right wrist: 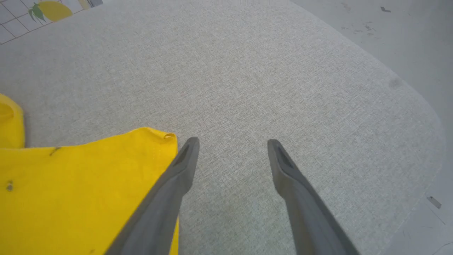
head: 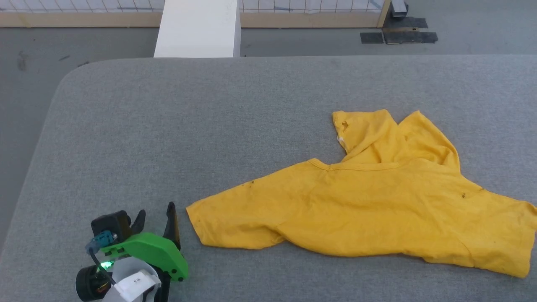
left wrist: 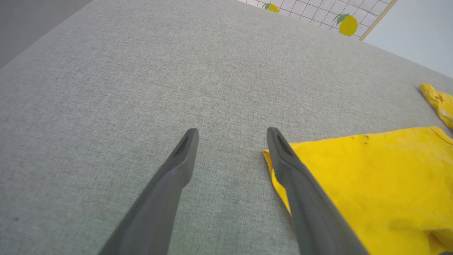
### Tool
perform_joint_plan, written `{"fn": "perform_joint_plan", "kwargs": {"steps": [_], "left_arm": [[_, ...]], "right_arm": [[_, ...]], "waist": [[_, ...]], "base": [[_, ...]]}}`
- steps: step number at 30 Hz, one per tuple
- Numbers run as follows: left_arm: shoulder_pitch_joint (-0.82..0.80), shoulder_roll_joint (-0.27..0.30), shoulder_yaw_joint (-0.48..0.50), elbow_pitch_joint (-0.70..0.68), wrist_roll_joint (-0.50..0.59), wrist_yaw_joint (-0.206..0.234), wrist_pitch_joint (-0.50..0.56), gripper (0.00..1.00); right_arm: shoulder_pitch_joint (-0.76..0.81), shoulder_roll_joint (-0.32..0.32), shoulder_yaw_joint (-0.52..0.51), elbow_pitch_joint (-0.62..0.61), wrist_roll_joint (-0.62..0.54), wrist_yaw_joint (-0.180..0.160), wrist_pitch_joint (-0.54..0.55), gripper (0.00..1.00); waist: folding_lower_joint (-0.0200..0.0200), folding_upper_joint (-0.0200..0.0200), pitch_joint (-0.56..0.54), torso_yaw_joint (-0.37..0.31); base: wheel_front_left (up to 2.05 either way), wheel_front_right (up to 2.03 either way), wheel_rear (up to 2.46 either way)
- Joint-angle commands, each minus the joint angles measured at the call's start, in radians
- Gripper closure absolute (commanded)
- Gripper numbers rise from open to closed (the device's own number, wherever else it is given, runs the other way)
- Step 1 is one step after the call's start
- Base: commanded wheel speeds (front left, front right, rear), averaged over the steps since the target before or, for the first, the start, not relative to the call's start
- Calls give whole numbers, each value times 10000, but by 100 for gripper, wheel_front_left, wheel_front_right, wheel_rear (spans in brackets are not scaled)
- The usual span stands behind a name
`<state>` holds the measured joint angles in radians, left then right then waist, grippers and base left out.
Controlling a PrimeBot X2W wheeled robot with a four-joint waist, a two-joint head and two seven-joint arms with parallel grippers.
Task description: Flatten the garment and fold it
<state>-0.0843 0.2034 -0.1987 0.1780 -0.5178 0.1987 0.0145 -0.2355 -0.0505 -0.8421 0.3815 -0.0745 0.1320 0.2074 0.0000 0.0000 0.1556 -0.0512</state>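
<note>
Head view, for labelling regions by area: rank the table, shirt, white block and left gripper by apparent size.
1. table
2. shirt
3. white block and left gripper: about alike. The gripper sits nearer the camera, so I won't rank them.

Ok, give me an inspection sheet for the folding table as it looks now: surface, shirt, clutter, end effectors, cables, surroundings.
Surface: grey fabric-covered table, rounded corners.
Job's things: yellow T-shirt, plain side up, wrinkled, upper part bunched and folded over; not yet flat.
Clutter: nothing seen.
End effectors: left end effector open, at the shirt's sleeve edge, holding nothing; right end effector open, beside a shirt corner, holding nothing.
Cables: short cable with a blue plug on the left wrist.
Surroundings: grey floor, white block, black mats, lemon-printed tiled wall.
</note>
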Motion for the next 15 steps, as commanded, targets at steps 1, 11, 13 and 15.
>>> {"fn": "perform_joint_plan", "kwargs": {"steps": [1,11,13,15], "left_arm": [[-66,68,-24,-13,25,-43,-65,0],[-574,708,-736,44,592,-554,459,0],[-833,892,-911,193,692,-739,745,0],[-1081,1010,-1069,388,708,-888,1162,0]], "right_arm": [[-69,3,154,9,-65,-13,-208,0],[1507,3,3376,-1825,895,-13,-2209,0],[1902,3,3997,-2326,1009,-13,-2303,0],[2211,3,4463,-2765,1194,-13,-2292,0]], "waist": [[0,0,-58,-42],[0,0,-242,-275],[0,0,-207,-372],[0,0,-149,-499]], "base": [[0,0,0],[0,0,0],[0,0,0],[0,0,0]]}}
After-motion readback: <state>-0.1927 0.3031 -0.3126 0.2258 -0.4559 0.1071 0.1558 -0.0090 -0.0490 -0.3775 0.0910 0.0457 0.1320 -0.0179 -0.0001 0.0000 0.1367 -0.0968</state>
